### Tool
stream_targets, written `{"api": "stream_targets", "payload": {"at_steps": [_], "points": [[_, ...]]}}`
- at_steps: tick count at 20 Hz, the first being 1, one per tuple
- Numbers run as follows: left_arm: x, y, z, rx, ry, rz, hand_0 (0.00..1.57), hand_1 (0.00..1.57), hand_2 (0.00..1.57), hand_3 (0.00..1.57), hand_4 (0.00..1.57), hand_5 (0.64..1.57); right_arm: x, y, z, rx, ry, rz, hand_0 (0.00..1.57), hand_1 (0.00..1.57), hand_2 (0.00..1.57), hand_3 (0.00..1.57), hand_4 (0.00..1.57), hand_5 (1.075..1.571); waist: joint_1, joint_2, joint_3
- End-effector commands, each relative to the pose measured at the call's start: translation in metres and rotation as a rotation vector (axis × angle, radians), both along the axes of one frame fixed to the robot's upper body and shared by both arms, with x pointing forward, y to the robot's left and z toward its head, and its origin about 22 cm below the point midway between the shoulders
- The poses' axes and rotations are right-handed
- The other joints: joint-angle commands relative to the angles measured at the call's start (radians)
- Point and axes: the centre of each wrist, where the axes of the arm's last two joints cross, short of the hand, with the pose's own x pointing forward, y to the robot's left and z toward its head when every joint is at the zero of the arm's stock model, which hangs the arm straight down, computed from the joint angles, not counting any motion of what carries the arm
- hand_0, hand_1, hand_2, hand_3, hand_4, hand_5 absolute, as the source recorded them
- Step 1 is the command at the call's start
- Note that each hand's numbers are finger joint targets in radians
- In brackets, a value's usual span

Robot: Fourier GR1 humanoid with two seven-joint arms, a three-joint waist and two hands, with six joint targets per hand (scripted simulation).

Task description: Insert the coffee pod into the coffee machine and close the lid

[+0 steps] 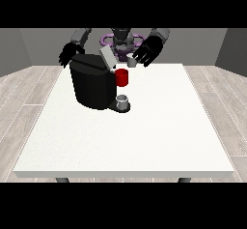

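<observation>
A: What is the biggest thing here?

B: The white table. It fills most of the view.

A: And next?

B: The black coffee machine. It stands on the table at about ten o'clock from the table's middle. Its grey lid is tilted up at the top, so the machine is open.

A: Where are the robot's hands?

B: The hand at the view's right hangs over the far edge of the table, at about two o'clock from the machine. Its fingers are spread wide and it holds the little grey coffee pod. The hand at the view's left is at about eleven o'clock from the machine, just behind it. Its fingers are open and hang down.

A: What are the small things?

B: A red part sits at the machine's three o'clock side. A small grey cup stands below it, at about five o'clock. The little grey coffee pod is at the fingertips of the hand at the view's right, at about one o'clock from the machine.
</observation>
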Motion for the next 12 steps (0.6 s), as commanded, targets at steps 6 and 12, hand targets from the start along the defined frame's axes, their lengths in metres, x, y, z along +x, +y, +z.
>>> {"api": "stream_targets", "payload": {"at_steps": [6, 12], "points": [[0.004, -0.013, 0.016, 0.016, -0.037, -0.015, 1.26, 1.26, 1.30, 1.24, 0.49, 1.571, 0.006, 0.004, 0.013, -0.002, -0.036, -0.025, 0.00, 0.00, 0.00, 0.00, 0.52, 1.571, 0.000, 0.040, -0.0001], [0.005, 0.002, 0.027, 0.026, -0.031, 0.025, 1.28, 1.28, 1.31, 1.22, 0.50, 1.571, 0.004, 0.007, 0.028, 0.014, -0.052, -0.009, 0.00, 0.00, 0.00, 0.00, 0.53, 1.571, -0.049, 0.062, -0.0005]]}}
